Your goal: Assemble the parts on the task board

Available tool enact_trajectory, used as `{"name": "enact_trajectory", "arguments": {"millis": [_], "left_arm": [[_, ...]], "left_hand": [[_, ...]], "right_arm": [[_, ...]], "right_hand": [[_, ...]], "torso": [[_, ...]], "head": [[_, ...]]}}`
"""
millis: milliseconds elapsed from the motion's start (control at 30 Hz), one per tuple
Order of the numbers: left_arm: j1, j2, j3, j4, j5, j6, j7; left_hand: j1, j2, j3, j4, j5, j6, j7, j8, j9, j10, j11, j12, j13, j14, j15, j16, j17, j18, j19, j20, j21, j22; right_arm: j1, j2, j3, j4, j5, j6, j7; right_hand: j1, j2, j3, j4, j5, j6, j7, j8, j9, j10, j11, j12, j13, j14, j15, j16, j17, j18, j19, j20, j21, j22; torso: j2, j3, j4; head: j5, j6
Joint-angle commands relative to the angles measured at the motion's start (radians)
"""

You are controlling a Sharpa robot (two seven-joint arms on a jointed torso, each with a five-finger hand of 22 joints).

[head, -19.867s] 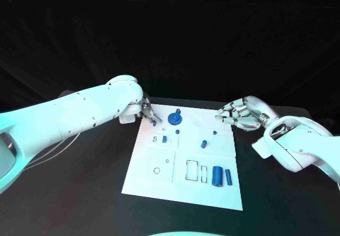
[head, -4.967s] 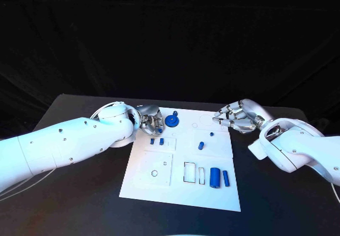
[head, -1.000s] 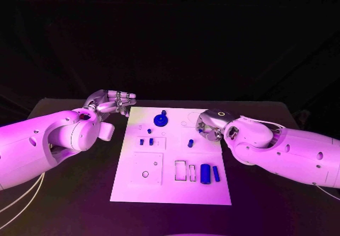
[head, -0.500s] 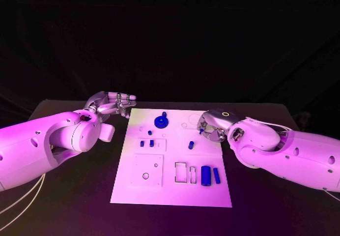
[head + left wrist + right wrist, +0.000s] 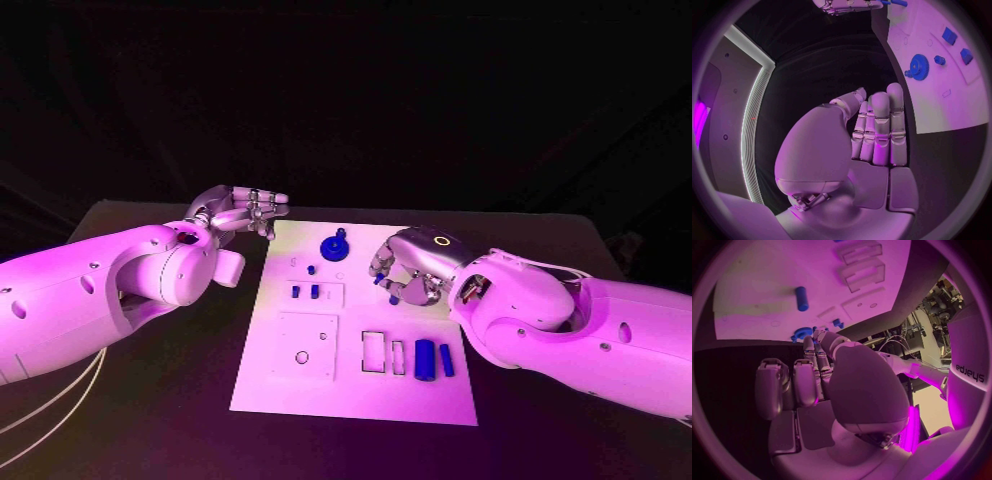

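Flat white rectangular task board [image 5: 325, 385] lying in the middle of the black counter [image 5: 130, 400], long side running away from the robot. Round blue gear-like part [image 5: 338, 247] seated near the far edge, two small blue blocks [image 5: 306, 292] standing in a square recess just nearer. Short blue peg [image 5: 802, 298] lying loose on the plate. Two blue cylinders [image 5: 433, 358] lying beside empty rectangular slots [image 5: 382, 351] at the near end; round hole [image 5: 302, 356] also unfilled. Probably under halfway, most seating left. Silver right hand [image 5: 407, 270] over the board's middle; fingers curled inward, small blue peg held. Silver left hand [image 5: 238, 210] off the board's far left corner, fingers straight and pressed together, empty.
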Motion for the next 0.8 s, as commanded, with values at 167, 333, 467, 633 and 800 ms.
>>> {"name": "enact_trajectory", "arguments": {"millis": [167,333,467,633,800], "left_arm": [[0.001,0.005,-0.001,0.017,0.02,0.017,0.008],[0.0,0.006,-0.002,0.029,0.022,0.019,0.007],[0.0,0.007,-0.002,0.034,0.022,0.02,0.007],[0.0,0.008,-0.003,0.038,0.024,0.022,0.008],[0.0,0.01,-0.003,0.037,0.024,0.024,0.008]], "left_hand": [[-0.005,0.009,0.0,-0.007,0.005,-0.006,0.004,-0.007,-0.002,-0.005,0.005,-0.005,0.001,-0.007,-0.002,-0.004,-0.002,0.005,0.005,0.006,-0.005,-0.001],[-0.006,0.009,-0.001,-0.007,0.005,-0.007,0.004,-0.007,-0.002,-0.006,0.005,-0.005,0.001,-0.008,-0.002,-0.006,-0.004,0.005,0.005,0.006,-0.005,-0.002],[-0.007,0.009,-0.001,-0.007,0.005,-0.008,0.005,-0.008,-0.003,-0.007,0.006,-0.005,0.001,-0.008,-0.001,-0.006,-0.004,0.005,0.005,0.006,-0.006,-0.002],[-0.007,0.009,-0.001,-0.007,0.005,-0.008,0.005,-0.008,-0.003,-0.007,0.006,-0.005,0.001,-0.008,-0.001,-0.006,-0.004,0.005,0.005,0.006,-0.006,-0.002],[-0.007,0.009,-0.002,-0.008,0.005,-0.009,0.005,-0.008,-0.003,-0.007,0.006,-0.005,0.001,-0.009,-0.001,-0.007,-0.005,0.005,0.005,0.007,-0.007,-0.003]], "right_arm": [[-0.032,0.07,-0.002,-0.008,0.022,-0.011,0.034],[-0.06,0.12,-0.005,-0.032,0.044,0.01,0.046],[-0.077,0.146,-0.007,-0.051,0.054,0.019,0.052],[-0.1,0.172,-0.009,-0.073,0.064,0.025,0.061],[-0.117,0.19,-0.01,-0.088,0.067,0.029,0.064]], "right_hand": [[-0.008,0.001,0.003,-0.003,0.008,0.005,-0.001,0.005,0.001,0.036,-0.028,0.006,0.001,0.042,-0.01,0.006,0.001,-0.016,0.013,0.0,0.006,0.17],[-0.01,0.001,0.003,-0.004,0.01,0.005,-0.001,0.005,0.001,0.036,-0.028,0.006,0.001,0.042,-0.01,0.006,0.0,-0.015,0.012,0.0,0.003,0.169],[-0.011,0.001,0.003,-0.004,0.01,0.004,0.0,0.004,0.001,0.036,-0.028,0.005,0.001,0.042,-0.01,0.005,-0.001,-0.015,0.012,0.0,0.003,0.169],[-0.013,0.001,0.003,-0.005,0.011,0.003,0.0,0.003,0.001,0.035,-0.028,0.004,0.001,0.042,-0.009,0.005,-0.001,-0.015,0.011,0.0,0.001,0.168],[-0.014,0.001,0.002,-0.005,0.012,0.003,0.0,0.003,0.001,0.035,-0.027,0.004,0.001,0.042,-0.009,0.005,-0.001,-0.015,0.011,0.0,0.002,0.168]], "torso": [[0.0,0.0,0.005],[0.0,-0.001,0.0021],[0.001,-0.001,0.0019],[0.001,-0.0006,0.0029],[0.001,0.0001,0.0011]], "head": [[0.04,-0.013],[0.067,-0.019],[0.078,-0.023],[0.089,-0.033],[0.099,-0.037]]}}
